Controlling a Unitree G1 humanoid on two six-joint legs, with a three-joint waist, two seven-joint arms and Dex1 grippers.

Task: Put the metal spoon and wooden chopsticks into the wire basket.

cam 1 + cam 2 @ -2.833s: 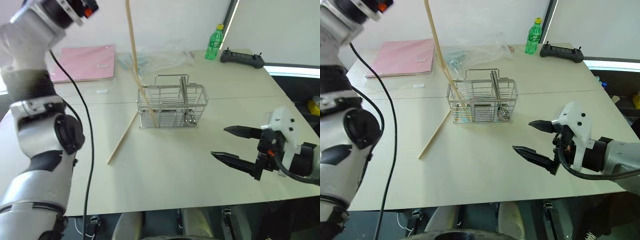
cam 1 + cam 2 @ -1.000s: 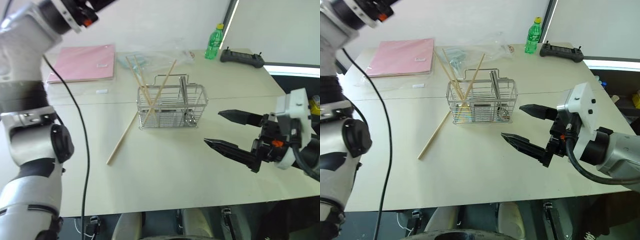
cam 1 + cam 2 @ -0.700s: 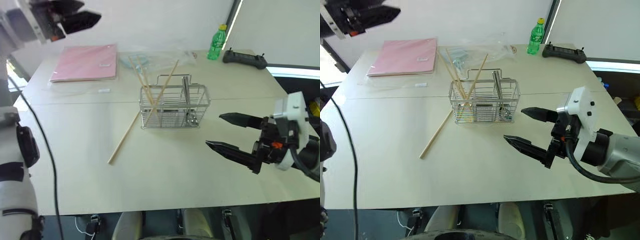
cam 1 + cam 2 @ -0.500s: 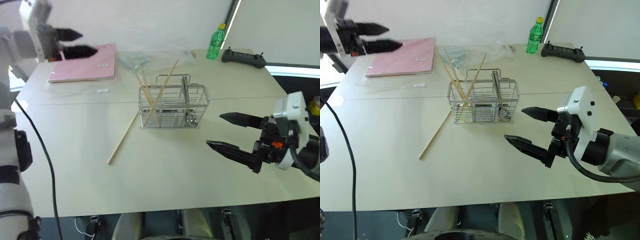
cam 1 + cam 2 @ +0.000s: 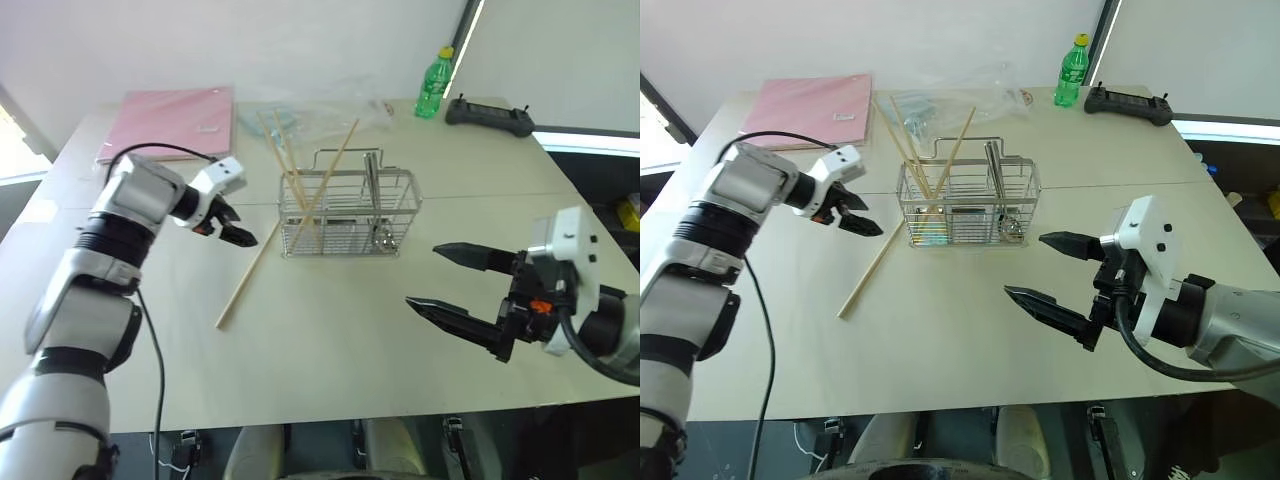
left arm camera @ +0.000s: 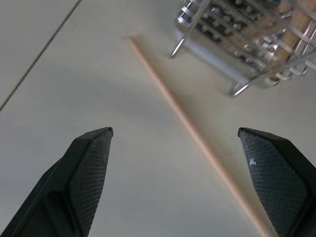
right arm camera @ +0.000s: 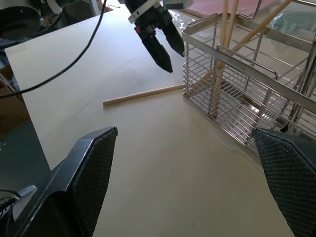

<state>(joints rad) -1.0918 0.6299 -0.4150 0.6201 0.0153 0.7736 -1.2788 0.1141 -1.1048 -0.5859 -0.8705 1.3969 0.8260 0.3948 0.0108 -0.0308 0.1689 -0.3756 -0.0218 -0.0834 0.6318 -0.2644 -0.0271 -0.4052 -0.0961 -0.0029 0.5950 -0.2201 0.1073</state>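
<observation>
Three wooden chopsticks (image 5: 305, 185) lean crossed inside the wire basket (image 5: 346, 216), a silver grid caddy with a loop handle, while one more pale chopstick (image 5: 247, 275) lies flat on the cream table (image 5: 330, 350) just left of it. Behind stand a pink folder (image 5: 170, 123), crinkled clear plastic bags (image 5: 320, 108), a green bottle (image 5: 432, 84) and a black controller (image 5: 487, 115) — none blocking the stick. The left gripper (image 5: 235, 230) hovers above the loose chopstick's upper end, jaws spread and empty. The right gripper (image 5: 455, 282) hangs well right of the basket, jaws wide — holding nothing.
</observation>
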